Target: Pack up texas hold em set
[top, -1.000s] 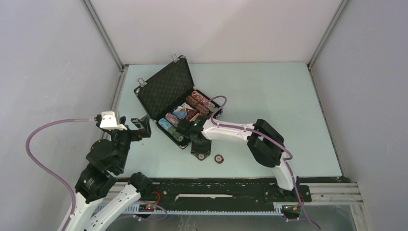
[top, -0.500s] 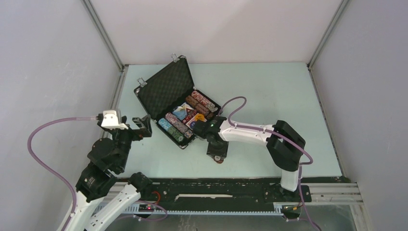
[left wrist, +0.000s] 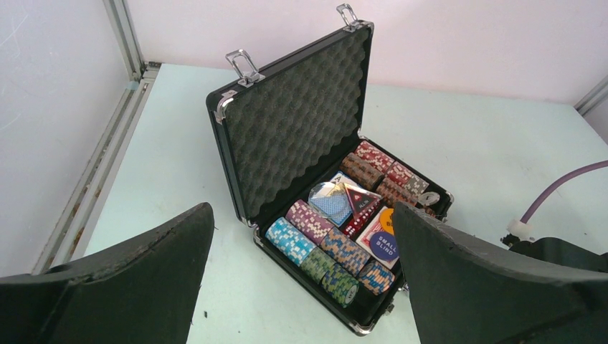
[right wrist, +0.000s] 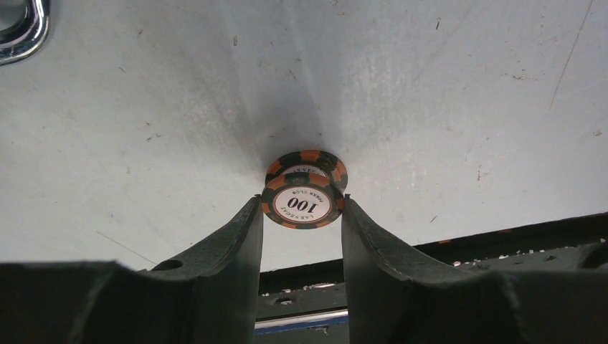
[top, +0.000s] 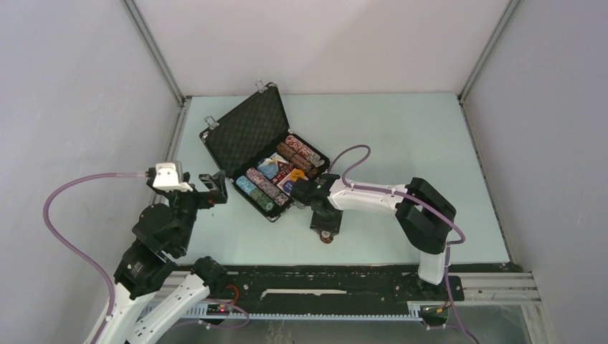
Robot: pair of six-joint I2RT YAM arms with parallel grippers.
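The black briefcase of the texas hold em set stands open at the table's left, foam lid upright. Rows of multicoloured chips, a blue Small Blind button on a red deck and a triangular marker lie inside. My right gripper points down in front of the case, shut on an orange-and-dark "100" chip. A second chip of the same kind shows just beyond it on the table. My left gripper hangs open, left of the case and apart from it.
The case's silver latches stick up from the lid's top edge. The black base rail runs along the near edge, close in front of the right gripper. A purple cable loops from the right arm beside the case.
The right gripper has swung right from the case's front corner to the loose chip, carrying the one it already held. The left arm has barely moved.
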